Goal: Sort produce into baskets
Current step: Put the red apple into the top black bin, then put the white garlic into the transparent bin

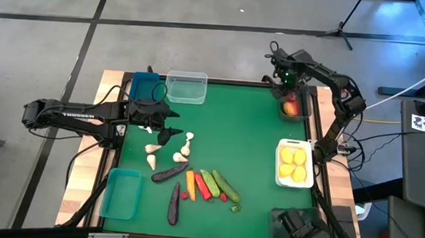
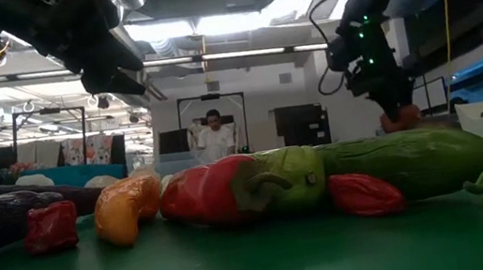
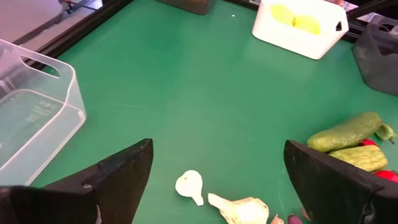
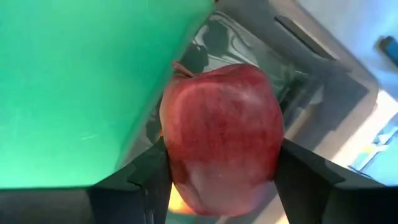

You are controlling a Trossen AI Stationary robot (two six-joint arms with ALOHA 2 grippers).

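Currently the glossy red toy apple (image 4: 221, 134) sat clamped between the right gripper (image 4: 217, 174) fingers, hanging just above the dark smoky translucent plastic tray (image 1: 295, 109) at the green mat's far right corner. Left gripper (image 1: 169, 131) hovered spread wide over the small white garlic pieces (image 1: 152, 154), holding nothing. Risk, as I judged it: the round apple could roll or bounce over the shallow rim if let go off-centre.
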